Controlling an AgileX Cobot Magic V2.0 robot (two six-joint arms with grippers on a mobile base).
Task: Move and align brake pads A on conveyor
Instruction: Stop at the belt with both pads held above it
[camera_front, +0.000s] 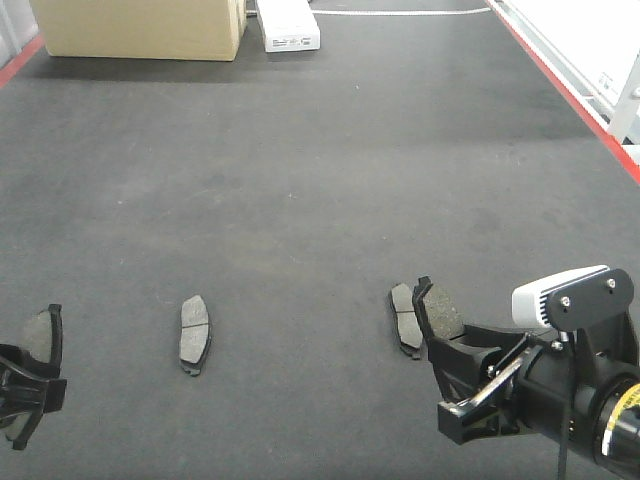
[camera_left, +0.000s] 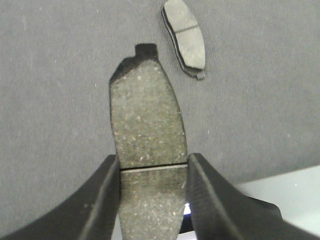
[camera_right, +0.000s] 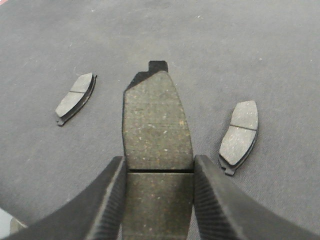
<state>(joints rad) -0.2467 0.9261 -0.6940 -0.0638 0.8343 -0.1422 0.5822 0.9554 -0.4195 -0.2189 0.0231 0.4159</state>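
Exterior front-facing view shows us each claw, left and right, clamped on a brake pad above the conveyor, where two more pads lie flat.

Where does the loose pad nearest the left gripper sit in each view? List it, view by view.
Front: loose pad lies lower left of centre, flat on the belt.
Left wrist: top right, beyond the left-held pad.
Right wrist: probably the smaller one at left, left of the right-held pad.
Shared landmark: the dark felt belt under it in all three.
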